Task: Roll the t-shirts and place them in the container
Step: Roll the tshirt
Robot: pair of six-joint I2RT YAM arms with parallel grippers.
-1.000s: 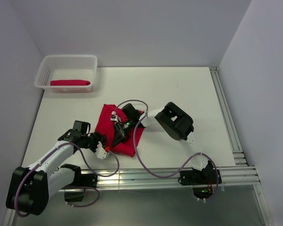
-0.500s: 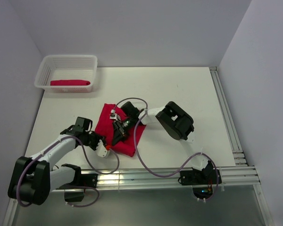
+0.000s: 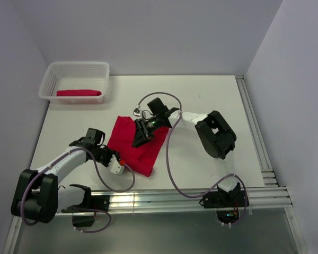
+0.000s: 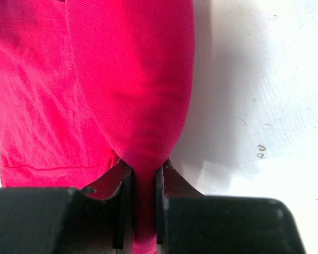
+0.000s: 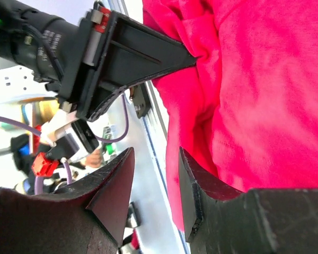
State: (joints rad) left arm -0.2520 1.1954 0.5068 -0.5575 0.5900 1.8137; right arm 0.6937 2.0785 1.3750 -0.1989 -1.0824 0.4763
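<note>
White table (image 3: 201,100): left hand (image 4: 142,174) pinches a fold of the t-shirt (image 3: 143,153); right hand (image 5: 156,164) spread over it.

Top external: fixed, high over the near edge of the surface (image 3: 201,100), looking down across all of it; left wrist: very close, facing red t-shirt (image 4: 132,79) cloth just ahead of the left gripper (image 4: 143,168); right wrist: close, behind the right gripper (image 5: 155,159), sharing that cloth and the left gripper.

The white table (image 3: 201,100) carries a white mesh basket (image 3: 103,79) at its far left corner and a crimson t-shirt (image 3: 143,153) spread near its middle, well apart from the basket.
</note>
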